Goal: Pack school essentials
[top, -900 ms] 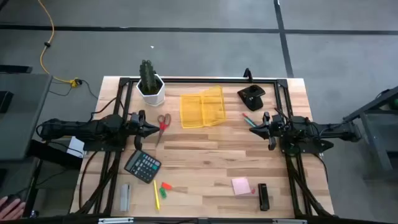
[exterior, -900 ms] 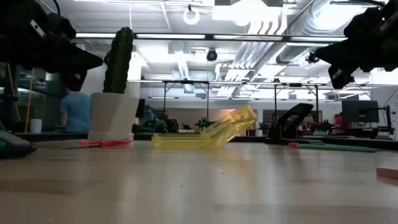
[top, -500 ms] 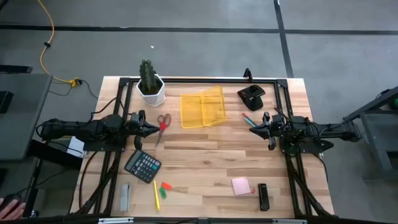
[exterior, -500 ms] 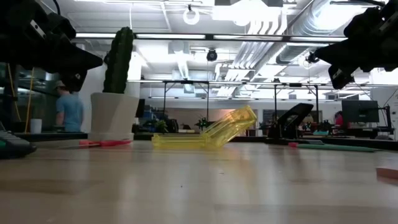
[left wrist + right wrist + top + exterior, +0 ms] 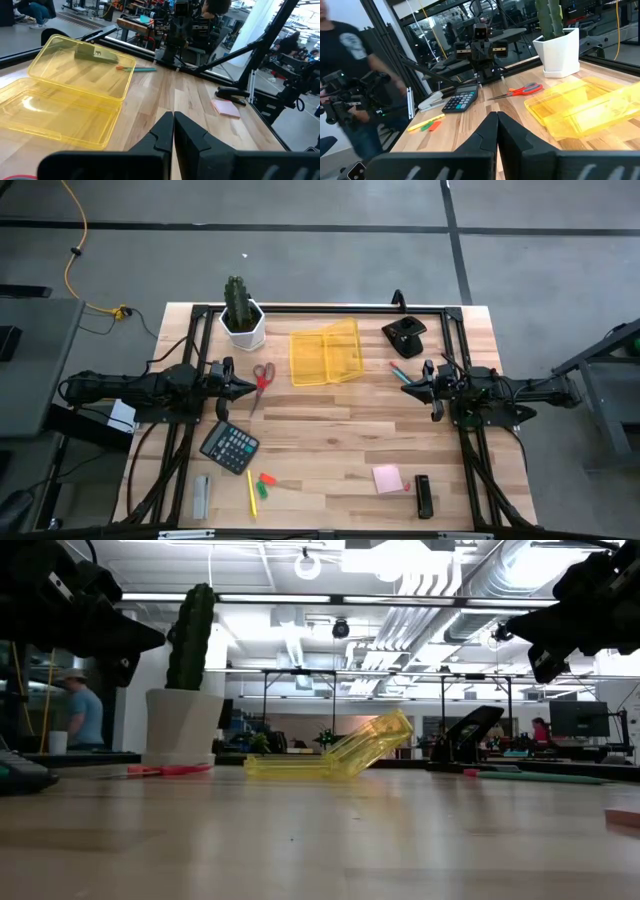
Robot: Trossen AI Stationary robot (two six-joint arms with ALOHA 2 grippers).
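An open yellow see-through case [image 5: 325, 355] lies at the table's far middle, its lid [image 5: 375, 740] slanting up. Red-handled scissors [image 5: 262, 377] lie flat left of it, and a teal pen [image 5: 400, 371] lies to its right. A yellow pencil [image 5: 250, 492], green and orange-red pieces [image 5: 262, 483] and a pink sticky-note pad [image 5: 388, 478] lie near the front edge. My left gripper [image 5: 250, 386] hovers shut next to the scissors. My right gripper [image 5: 405, 388] hovers shut by the pen. Both hold nothing.
A dark calculator [image 5: 230, 447] and a grey metal bar [image 5: 201, 496] lie front left. A potted cactus [image 5: 242, 315] stands far left and a black object [image 5: 404, 333] far right. A small black object [image 5: 424, 495] lies front right. A person [image 5: 78, 710] stands beyond the table.
Both arms have kept still. In the low view, a person in the room behind the table has walked toward the picture's left.
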